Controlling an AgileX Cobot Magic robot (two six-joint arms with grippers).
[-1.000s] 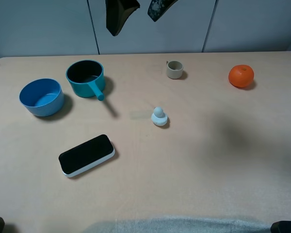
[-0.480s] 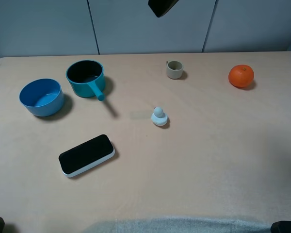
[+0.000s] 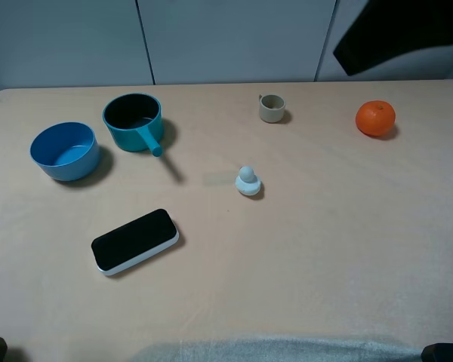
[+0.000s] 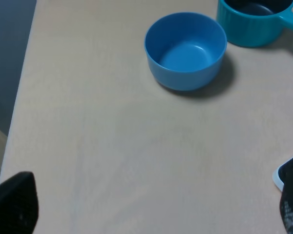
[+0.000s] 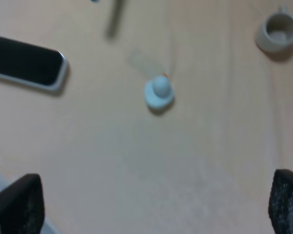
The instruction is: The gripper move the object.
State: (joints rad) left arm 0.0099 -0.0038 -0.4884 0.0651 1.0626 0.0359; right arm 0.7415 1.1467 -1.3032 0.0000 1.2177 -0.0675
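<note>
The teal saucepan (image 3: pixel 134 119) stands upright at the back left of the table, its stick handle (image 3: pixel 152 142) pointing toward the front. In the left wrist view only part of the saucepan (image 4: pixel 254 22) shows at the frame's edge. My left gripper (image 4: pixel 153 207) is open and empty, high above the table's left side, well apart from the pan. My right gripper (image 5: pixel 151 202) is open and empty, high above the table's right side. A dark blurred arm part (image 3: pixel 400 34) hangs at the back right in the exterior view.
A lighter-blue bowl (image 3: pixel 64 151) sits just left of the pan and also shows in the left wrist view (image 4: pixel 185 51). A black phone (image 3: pixel 134 240), a small pale duck figure (image 3: pixel 248 181), a beige cup (image 3: pixel 272 108) and an orange (image 3: pixel 375 118) lie on the table.
The two dark arm shapes at the top middle have left there; a large blurred dark arm part now shows at the top right. Nothing on the table has moved.
</note>
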